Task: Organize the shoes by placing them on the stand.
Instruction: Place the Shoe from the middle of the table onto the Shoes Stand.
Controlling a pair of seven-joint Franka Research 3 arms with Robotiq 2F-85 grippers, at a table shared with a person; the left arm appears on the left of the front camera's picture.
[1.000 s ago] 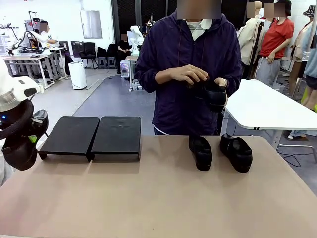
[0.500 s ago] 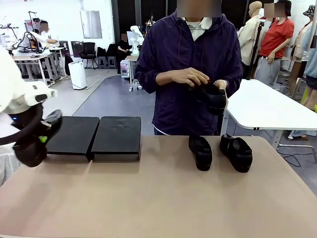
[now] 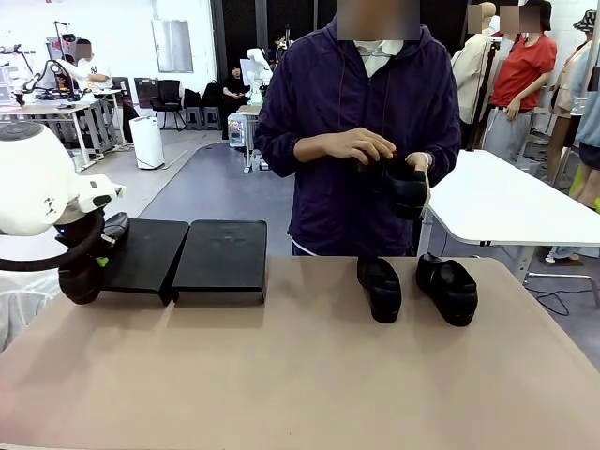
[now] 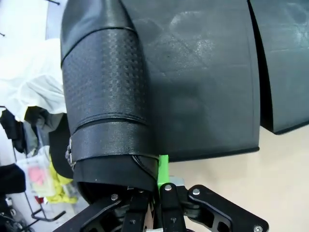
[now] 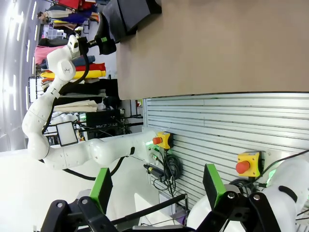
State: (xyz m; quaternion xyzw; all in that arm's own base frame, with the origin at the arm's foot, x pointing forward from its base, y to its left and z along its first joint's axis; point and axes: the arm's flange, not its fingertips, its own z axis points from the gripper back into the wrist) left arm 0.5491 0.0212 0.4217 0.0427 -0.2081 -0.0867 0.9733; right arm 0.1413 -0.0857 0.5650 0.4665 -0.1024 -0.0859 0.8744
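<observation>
**Black shoe arrives at the stand's left edge**

Since 1 second ago the left gripper (image 3: 98, 258) has moved right and down to the left edge of the stand (image 3: 222, 253), carrying its shoe (image 4: 104, 87). The person's hands (image 3: 356, 142) and the other shoes have not shifted.

The jaws pinch the shoe's rear rim, with 1 green pad (image 4: 162, 166) on the outside. The shoe hangs over the left platform (image 4: 203, 87); whether it touches I cannot tell. It has a smooth glossy toe, a pebbled embossed band and a strap with a small metal buckle.

2 more shoes (image 3: 380, 288) sit centre right on the tan table (image 3: 281, 375), well apart from the stand. A 4th shoe (image 3: 405, 187) is in the person's hands. The right gripper (image 5: 157, 188) has its jaws spread, holding nothing.
</observation>
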